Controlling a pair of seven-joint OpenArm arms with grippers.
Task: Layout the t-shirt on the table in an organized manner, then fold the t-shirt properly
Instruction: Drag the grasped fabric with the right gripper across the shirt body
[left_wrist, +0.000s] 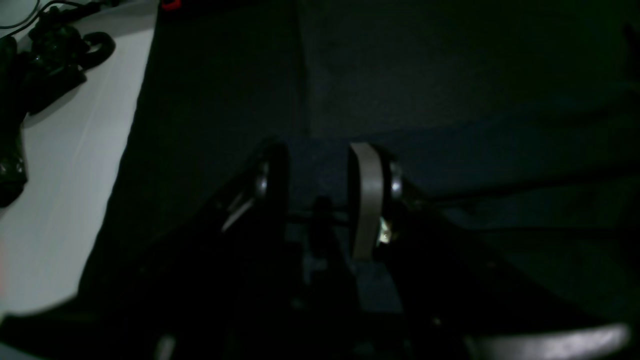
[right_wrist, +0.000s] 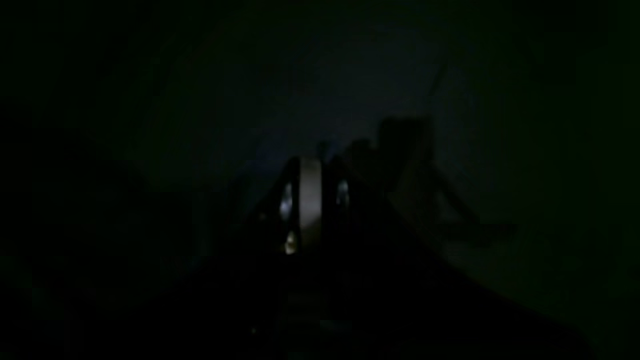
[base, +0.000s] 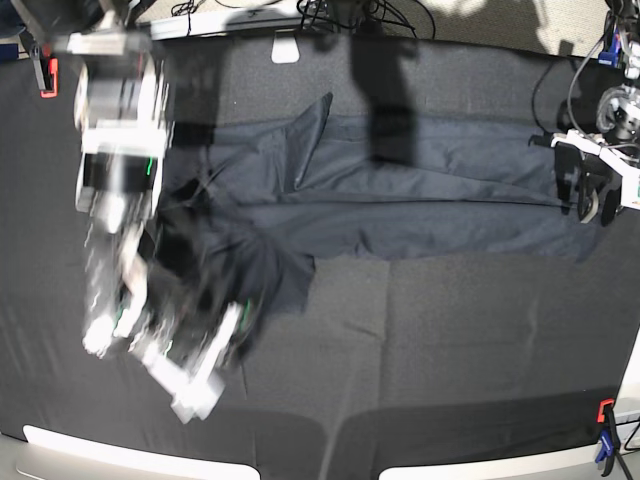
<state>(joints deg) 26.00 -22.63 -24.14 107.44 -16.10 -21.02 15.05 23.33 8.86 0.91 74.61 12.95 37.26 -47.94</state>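
Lying across the far half of the table (base: 450, 330), the t-shirt (base: 420, 205) stretches from the left gripper (base: 598, 205) at scene right to the blurred right gripper (base: 165, 330) at near left. Left jaws stand partly open, holding nothing visible. Right jaws are closed; what they hold cannot be told. Clamps (base: 604, 432) mark the table corners.

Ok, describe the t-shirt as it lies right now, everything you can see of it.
The t-shirt is dark navy, soft, slightly shiny cloth, spread in a long creased band across the far half of the table. Its base-view left end is bunched and rumpled under the blurred right arm, where the right claw is shut, apparently on the cloth. The left claw sits at the opposite end.
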